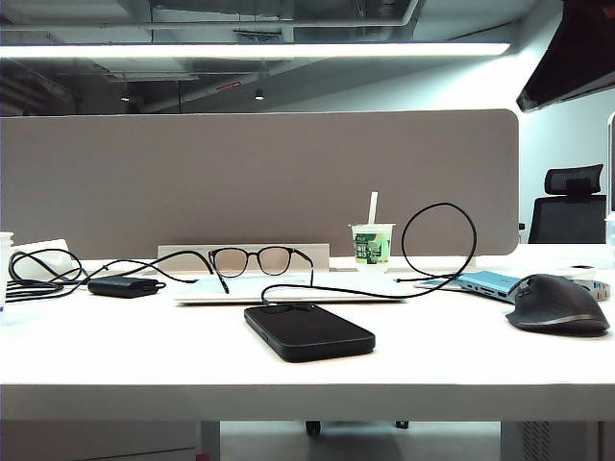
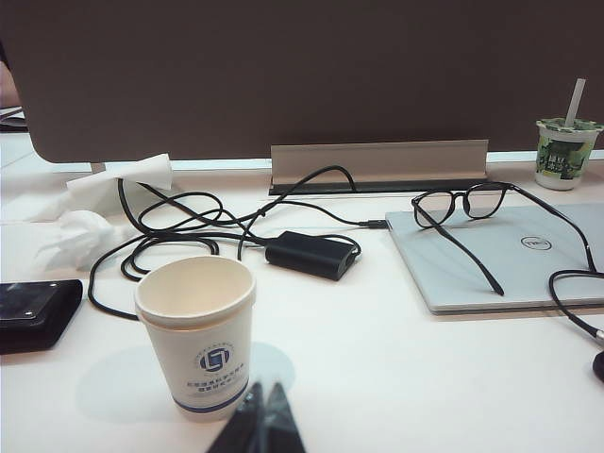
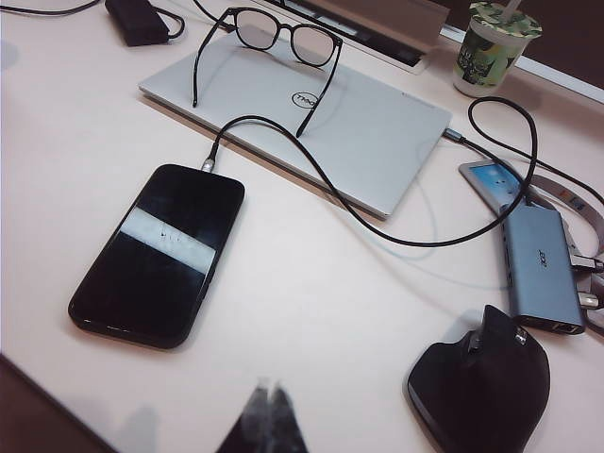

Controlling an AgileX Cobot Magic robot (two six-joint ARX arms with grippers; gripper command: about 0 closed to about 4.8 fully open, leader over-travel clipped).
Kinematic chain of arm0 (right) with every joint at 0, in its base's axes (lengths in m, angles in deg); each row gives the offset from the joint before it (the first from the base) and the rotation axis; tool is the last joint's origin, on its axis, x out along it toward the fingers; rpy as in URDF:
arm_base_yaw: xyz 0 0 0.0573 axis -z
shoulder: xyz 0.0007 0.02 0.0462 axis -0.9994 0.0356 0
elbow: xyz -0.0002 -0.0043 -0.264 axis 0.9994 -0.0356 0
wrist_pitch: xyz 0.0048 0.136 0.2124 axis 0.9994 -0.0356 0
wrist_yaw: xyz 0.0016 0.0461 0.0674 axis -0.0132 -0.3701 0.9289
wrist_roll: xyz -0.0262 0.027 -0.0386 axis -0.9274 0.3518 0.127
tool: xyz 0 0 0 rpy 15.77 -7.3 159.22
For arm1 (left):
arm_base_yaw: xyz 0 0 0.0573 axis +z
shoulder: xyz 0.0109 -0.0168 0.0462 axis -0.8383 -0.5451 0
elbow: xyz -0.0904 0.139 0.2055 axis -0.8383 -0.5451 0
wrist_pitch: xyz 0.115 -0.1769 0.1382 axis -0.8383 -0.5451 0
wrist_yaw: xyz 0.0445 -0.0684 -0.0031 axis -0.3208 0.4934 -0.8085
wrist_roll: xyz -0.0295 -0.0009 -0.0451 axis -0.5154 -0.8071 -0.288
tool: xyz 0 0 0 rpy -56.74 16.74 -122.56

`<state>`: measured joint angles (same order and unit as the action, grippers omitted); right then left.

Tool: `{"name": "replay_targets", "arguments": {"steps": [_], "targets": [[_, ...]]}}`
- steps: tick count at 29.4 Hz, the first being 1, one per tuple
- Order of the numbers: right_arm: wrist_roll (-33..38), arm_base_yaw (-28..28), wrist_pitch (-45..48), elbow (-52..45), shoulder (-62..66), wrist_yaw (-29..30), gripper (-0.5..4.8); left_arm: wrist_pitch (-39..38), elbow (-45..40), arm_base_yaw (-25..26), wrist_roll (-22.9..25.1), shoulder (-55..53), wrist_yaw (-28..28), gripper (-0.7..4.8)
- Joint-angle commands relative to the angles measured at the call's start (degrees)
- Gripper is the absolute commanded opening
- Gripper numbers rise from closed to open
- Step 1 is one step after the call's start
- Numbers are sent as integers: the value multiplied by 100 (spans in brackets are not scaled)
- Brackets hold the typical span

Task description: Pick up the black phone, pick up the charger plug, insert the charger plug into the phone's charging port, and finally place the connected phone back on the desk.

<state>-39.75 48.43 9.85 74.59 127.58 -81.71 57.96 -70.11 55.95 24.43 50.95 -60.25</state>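
The black phone (image 1: 307,331) (image 3: 156,253) lies flat, screen up, on the white desk (image 1: 144,346) near its front edge. The charger plug (image 3: 208,165), a silver tip on a thin black cable (image 3: 377,222), sits against the phone's end edge; whether it is seated in the port I cannot tell. My right gripper (image 3: 267,385) hovers shut and empty above bare desk, between phone and mouse. My left gripper (image 2: 264,387) is shut and empty, beside a paper cup (image 2: 196,330), far from the phone. Only the right gripper shows in the exterior view.
A closed silver laptop (image 3: 302,113) with glasses (image 3: 274,33) on it lies behind the phone. A dark mouse (image 3: 481,387) and grey hub (image 3: 543,274) sit to the right. A power brick (image 2: 310,255) with cords, tissues (image 2: 113,189), a drink cup (image 1: 372,243) and the partition (image 1: 259,173) are also here.
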Motion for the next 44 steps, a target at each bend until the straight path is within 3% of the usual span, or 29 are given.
{"name": "replay_targets", "arguments": {"steps": [1,36,44], "targets": [[22,-7,63,31,-13,9,-5,90,-2,11,-83,-4,22,-7],[20,2,66,-15,-129,-15,-5,-28,-2,9,-76,-4,24,-6],[20,802,339,-763,-1172,249,-4,-28,-2,9,-76,-4,24,-6]]}}
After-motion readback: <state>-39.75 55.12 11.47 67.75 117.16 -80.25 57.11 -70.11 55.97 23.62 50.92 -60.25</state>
